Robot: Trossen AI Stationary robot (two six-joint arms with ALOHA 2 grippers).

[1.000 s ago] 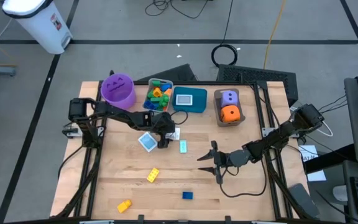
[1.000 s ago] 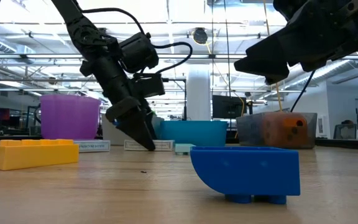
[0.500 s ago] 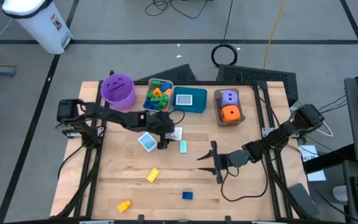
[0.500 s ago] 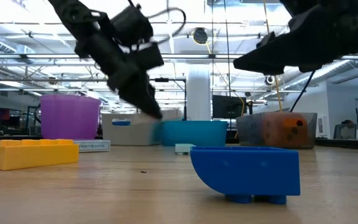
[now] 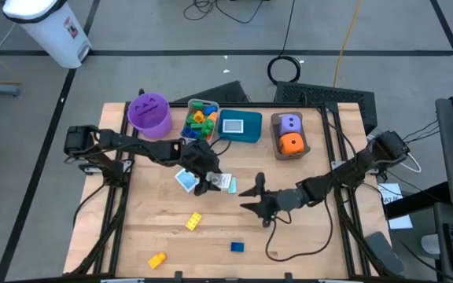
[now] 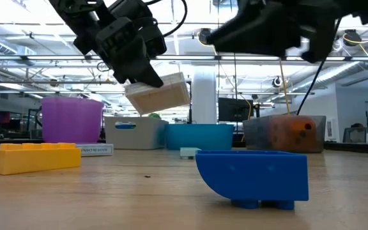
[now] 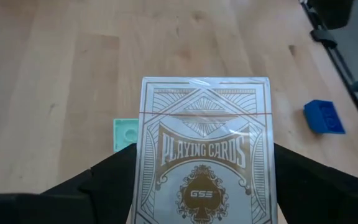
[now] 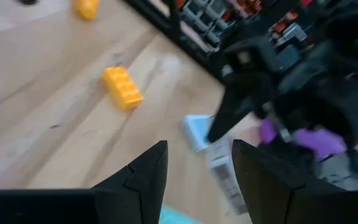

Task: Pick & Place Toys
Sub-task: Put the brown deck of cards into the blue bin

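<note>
My left gripper (image 5: 208, 181) hangs above the middle of the table, shut on a white box of playing cards (image 7: 204, 155), seen in the low view as the card box (image 6: 158, 94) clear of the wood. My right gripper (image 5: 254, 198) hovers just to its right, open, with nothing between its fingers (image 8: 145, 171). A light blue card (image 5: 185, 179) and a small teal piece (image 7: 124, 134) lie on the table under the left gripper. A yellow brick (image 5: 194, 222), an orange-yellow brick (image 5: 156, 259) and a blue brick (image 5: 237, 247) lie toward the near edge. My left gripper pinches the card box by its two long side edges (image 7: 143, 186) between its two fingers (image 7: 114, 183), at the end nearer the wrist. The fingers slant down from the table's left and lie along the box. The box sticks out ahead of them, lifted clear and slightly tilted.
Along the far edge stand a purple bucket (image 5: 149, 112), a grey bin (image 5: 200, 120) with several bricks, a teal bin (image 5: 240, 126) and a brown bin (image 5: 290, 135) with a purple and an orange die. Bare wood lies at the near right.
My left gripper has risen from the table with the card box, lifting it clear, and has moved a little toward the near edge. My right gripper has risen, rolled about its axis and moved left toward the left gripper.
</note>
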